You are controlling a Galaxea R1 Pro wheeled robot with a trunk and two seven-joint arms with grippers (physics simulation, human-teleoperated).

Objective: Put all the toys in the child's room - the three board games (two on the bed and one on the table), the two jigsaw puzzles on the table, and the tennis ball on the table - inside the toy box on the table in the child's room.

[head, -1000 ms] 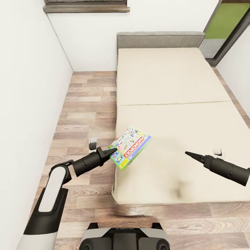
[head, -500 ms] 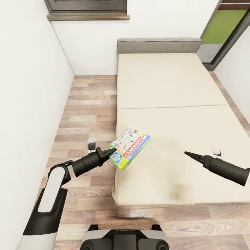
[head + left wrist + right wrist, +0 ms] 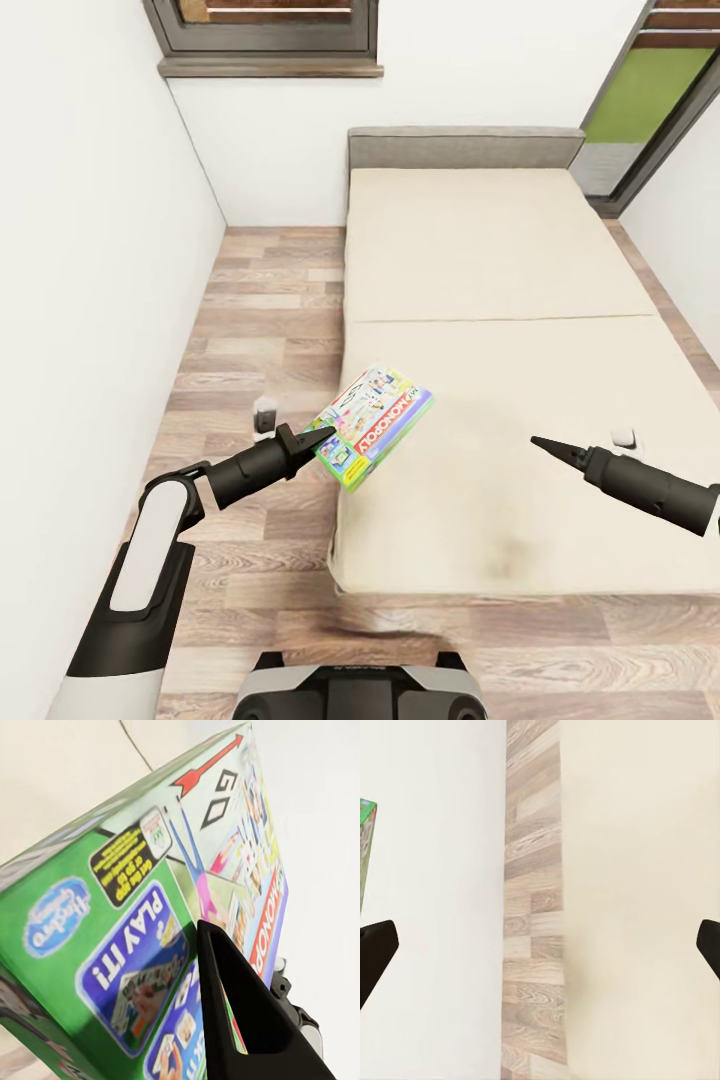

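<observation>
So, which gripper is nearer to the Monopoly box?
Left. The left gripper is clamped on the Monopoly box; the right gripper hangs open over the bed, apart from it.

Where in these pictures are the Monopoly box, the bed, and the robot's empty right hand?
Monopoly box (image 3: 378,424): head view, on the middle of its printed lid.
bed (image 3: 500,240): head view, on the bare cream mattress, far half.
right gripper (image 3: 541,443): head view, at the tip of the dark pointed jaws over the mattress.

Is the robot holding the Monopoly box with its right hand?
No, the left gripper clamps the Monopoly box at the bed's edge; the right gripper is empty.
</observation>
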